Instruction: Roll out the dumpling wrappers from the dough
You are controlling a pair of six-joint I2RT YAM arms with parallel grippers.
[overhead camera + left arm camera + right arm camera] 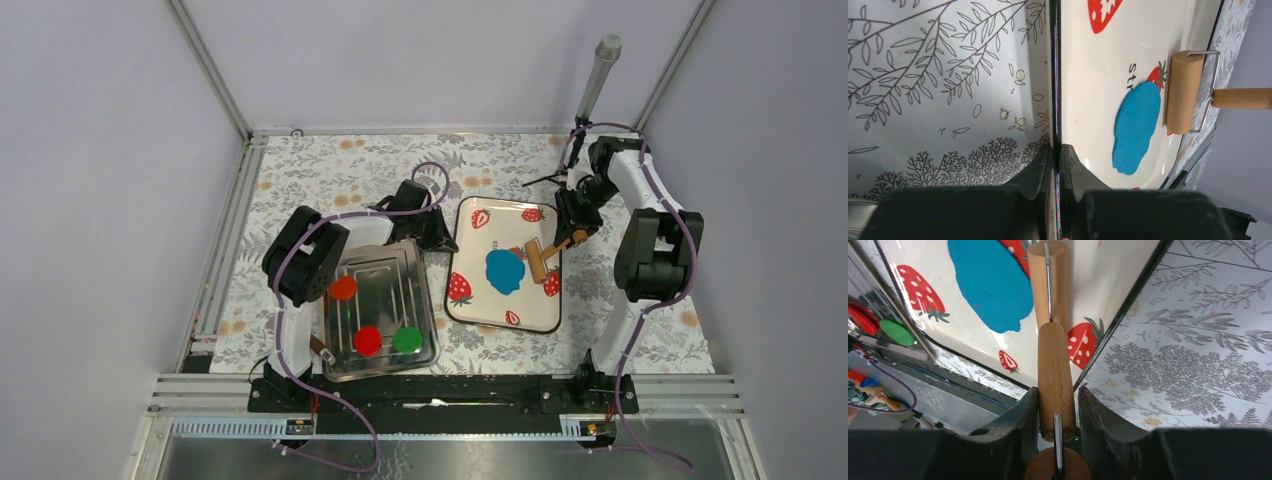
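The dough (505,270) is a flattened bright-blue patch in the middle of a white strawberry-print tray (480,312). A wooden roller (541,262) lies on the tray, its drum just right of the dough. My right gripper (572,232) is shut on the roller's handle (1054,375), which sits between the fingers of the right gripper (1058,392). The drum (1048,285) does not touch the dough (990,285). My left gripper (1055,150) is shut on the tray's dark left rim (1055,75). From there the dough (1136,127) and the roller (1184,92) lie on the far side of the tray.
A metal tray (428,310) left of the strawberry tray holds an orange-red disc (343,288), a red disc (368,340) and a green disc (406,340). A grey cylinder (600,70) rises at the back right. Aluminium rails (450,385) border the near edge.
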